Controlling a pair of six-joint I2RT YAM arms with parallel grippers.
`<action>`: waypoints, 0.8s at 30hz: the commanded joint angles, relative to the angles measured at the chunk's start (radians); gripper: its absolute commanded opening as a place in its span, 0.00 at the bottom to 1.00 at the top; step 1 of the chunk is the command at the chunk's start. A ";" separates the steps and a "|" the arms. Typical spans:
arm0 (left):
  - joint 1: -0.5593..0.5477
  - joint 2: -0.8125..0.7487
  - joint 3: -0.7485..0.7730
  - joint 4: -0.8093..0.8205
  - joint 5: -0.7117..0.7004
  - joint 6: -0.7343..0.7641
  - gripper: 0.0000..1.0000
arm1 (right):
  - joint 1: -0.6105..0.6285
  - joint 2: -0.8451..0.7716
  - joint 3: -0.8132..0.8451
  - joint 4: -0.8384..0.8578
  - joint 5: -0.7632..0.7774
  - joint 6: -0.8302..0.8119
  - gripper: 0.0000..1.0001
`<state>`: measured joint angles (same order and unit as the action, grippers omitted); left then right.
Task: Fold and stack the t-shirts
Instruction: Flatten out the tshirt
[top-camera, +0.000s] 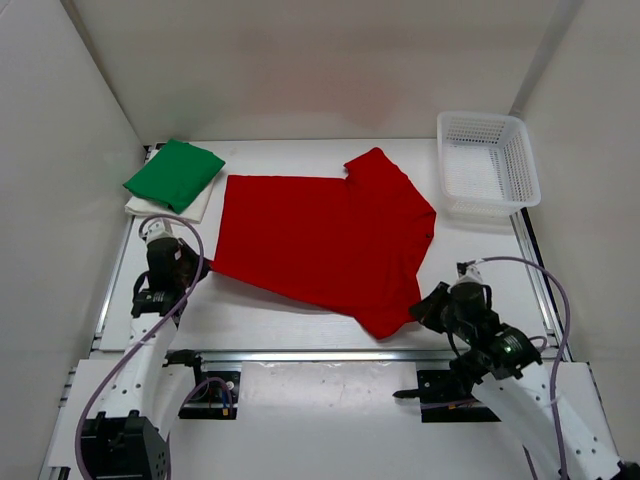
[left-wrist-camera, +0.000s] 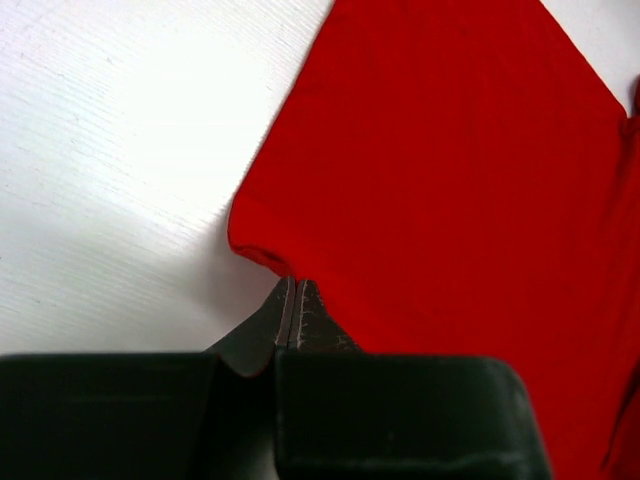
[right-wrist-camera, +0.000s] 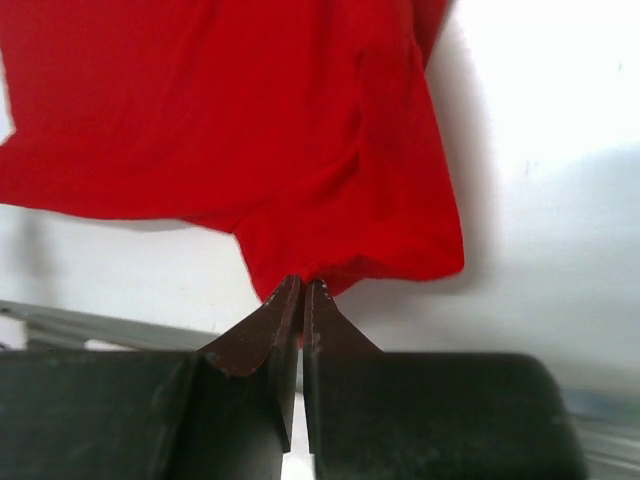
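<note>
Top view, red t-shirt (top-camera: 320, 240): it lies spread open in the middle of the table (top-camera: 260, 325). The hem is to the left, one sleeve points far and one points near right.
Top view, stack: the green t-shirt (top-camera: 173, 172) lies folded on the folded white t-shirt (top-camera: 197, 206) at the far left, just beside the far left corner of the red one.
Top view, basket: the white mesh basket (top-camera: 480, 119) stands at the far right, apart from the shirts.
Top view, arms: the left gripper (top-camera: 192, 264) is at the near left hem corner. The right gripper (top-camera: 430, 303) is at the near right sleeve.
Left wrist view, fingers: the left gripper (left-wrist-camera: 293, 285) has its fingers pressed together, and the tips meet the rolled corner of the red cloth. It seems pinched.
Right wrist view, fingers: the right gripper (right-wrist-camera: 303, 288) is closed narrow on the sleeve edge. The cloth there hangs a little above the table, with a shadow under it.
Step in hand: I judge it is the first fold of the red shirt, taking the near side over to the far side.
How to do it well: raise both corners together at the same height and keep the edge lightly stretched between them. Lay it edge on edge and let go only when it lies flat.
Risk: both holds are at the very edge, so the cloth may slip if it is pulled hard.
</note>
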<state>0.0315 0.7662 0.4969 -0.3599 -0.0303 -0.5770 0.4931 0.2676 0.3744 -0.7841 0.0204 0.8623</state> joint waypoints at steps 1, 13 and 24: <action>0.033 0.044 0.002 0.079 0.023 -0.036 0.00 | 0.019 0.154 0.056 0.259 0.092 -0.060 0.00; -0.013 0.090 0.177 0.078 0.084 -0.072 0.00 | -0.286 0.191 0.337 0.102 -0.031 -0.249 0.00; -0.010 0.001 0.083 0.013 0.032 -0.031 0.00 | -0.125 -0.185 0.048 -0.080 -0.082 0.130 0.00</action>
<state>0.0158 0.8089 0.5697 -0.3153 0.0231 -0.6323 0.3347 0.0860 0.4614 -0.8764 -0.0315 0.8745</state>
